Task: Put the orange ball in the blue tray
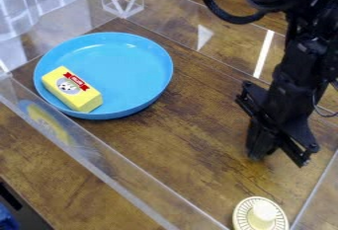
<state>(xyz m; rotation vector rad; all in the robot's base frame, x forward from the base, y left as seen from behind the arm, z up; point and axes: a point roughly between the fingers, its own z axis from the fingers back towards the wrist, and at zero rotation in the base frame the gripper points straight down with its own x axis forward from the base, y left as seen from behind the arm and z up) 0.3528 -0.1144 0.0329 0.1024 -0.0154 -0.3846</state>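
My black gripper (pixel 270 145) hangs at the right side of the wooden table, its fingers pointing down and closed together. The orange ball is covered by those dark fingers and does not show clearly. The blue tray (pixel 132 56), a large round shallow dish, rests at the left, well apart from the gripper. Dark wood lies between the two.
A yellow block with a red label (pixel 70 89) lies in the tray's left part. A small cream disc (pixel 260 215) sits at the bottom right edge. Clear plastic walls (pixel 79 140) run along the table's front and back.
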